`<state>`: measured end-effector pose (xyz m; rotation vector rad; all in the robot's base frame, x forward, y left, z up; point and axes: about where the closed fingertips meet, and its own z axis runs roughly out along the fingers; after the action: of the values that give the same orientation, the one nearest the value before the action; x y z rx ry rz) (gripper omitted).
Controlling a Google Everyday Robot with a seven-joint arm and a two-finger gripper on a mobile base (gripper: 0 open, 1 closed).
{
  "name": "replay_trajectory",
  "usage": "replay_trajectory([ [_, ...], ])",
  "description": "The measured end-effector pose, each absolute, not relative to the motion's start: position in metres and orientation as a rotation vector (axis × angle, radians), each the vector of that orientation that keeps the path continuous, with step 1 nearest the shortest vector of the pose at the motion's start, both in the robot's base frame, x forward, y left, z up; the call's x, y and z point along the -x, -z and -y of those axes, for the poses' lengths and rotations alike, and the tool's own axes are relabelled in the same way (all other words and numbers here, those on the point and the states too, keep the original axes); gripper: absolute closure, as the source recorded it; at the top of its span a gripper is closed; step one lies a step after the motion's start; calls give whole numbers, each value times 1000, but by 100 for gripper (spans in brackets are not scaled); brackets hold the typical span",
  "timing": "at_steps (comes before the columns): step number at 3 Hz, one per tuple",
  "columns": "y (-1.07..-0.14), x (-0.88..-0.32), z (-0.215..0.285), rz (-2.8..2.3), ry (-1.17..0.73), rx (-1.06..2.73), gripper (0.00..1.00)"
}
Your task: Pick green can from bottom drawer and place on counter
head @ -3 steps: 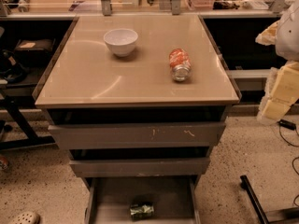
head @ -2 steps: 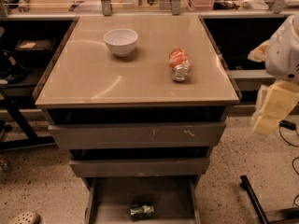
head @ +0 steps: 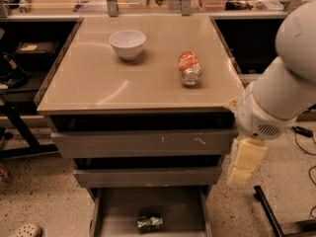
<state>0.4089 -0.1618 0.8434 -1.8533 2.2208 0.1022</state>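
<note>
The green can (head: 150, 223) lies on its side on the grey floor of the open bottom drawer (head: 118, 211), at the bottom middle of the camera view. The beige counter (head: 98, 78) tops the grey cabinet. My white arm comes in from the right. Its gripper (head: 244, 163) hangs at the cabinet's right side, level with the top drawer, above and to the right of the green can. It holds nothing.
A white bowl (head: 127, 44) and an orange-and-white can (head: 189, 68) lying on its side sit on the counter. The two upper drawers (head: 143, 143) stand slightly out. Dark shelving flanks the cabinet. A black bar (head: 269, 211) lies on the floor at right.
My arm has swung left and down, from the right edge of the view toward the cabinet's right front. The green can, bowl and orange can have not moved.
</note>
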Motion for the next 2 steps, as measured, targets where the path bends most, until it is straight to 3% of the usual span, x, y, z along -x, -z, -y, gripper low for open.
replay_trajectory([
  [2,-794,-393,146,-2217,-206,1891,0],
])
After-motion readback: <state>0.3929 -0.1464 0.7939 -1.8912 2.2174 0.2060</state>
